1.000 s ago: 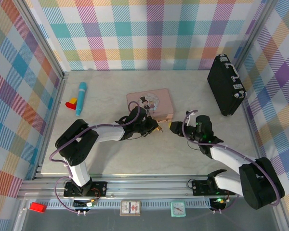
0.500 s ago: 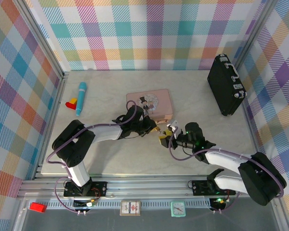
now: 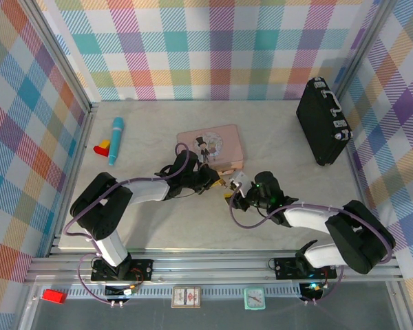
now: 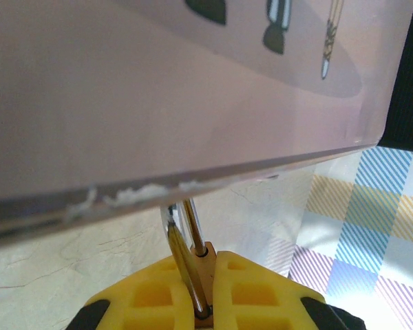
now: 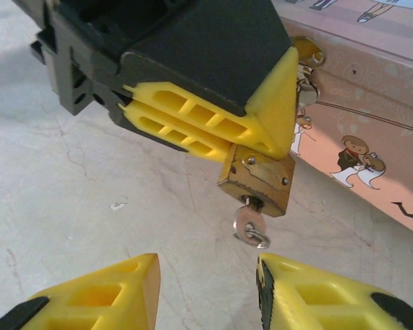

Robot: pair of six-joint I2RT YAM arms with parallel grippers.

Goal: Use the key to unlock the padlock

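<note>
The brass padlock (image 5: 258,182) hangs pinched between the yellow fingers (image 5: 213,127) of my left gripper (image 4: 210,265), which is shut on it. Its silver shackle (image 4: 182,237) points up toward the pink tin (image 4: 193,89). The small grey key (image 5: 248,225) sticks out of the padlock's keyhole, with a tiny ring on its head. My right gripper (image 5: 208,285) is open just short of the key, which lies beyond the fingertips, and nothing is between its fingers. From above, both grippers meet in front of the tin, left gripper (image 3: 219,181) facing right gripper (image 3: 238,196).
The pink tin (image 3: 210,146) lies right behind the grippers. A black case (image 3: 322,120) stands at the back right. A teal marker (image 3: 115,139) and a red-and-yellow block (image 3: 101,146) lie at the back left. Bare tabletop (image 3: 193,227) stretches in front.
My right gripper has swung left and nearer, up to the padlock held in the left gripper. The left gripper and the pink tin have shifted slightly left.
</note>
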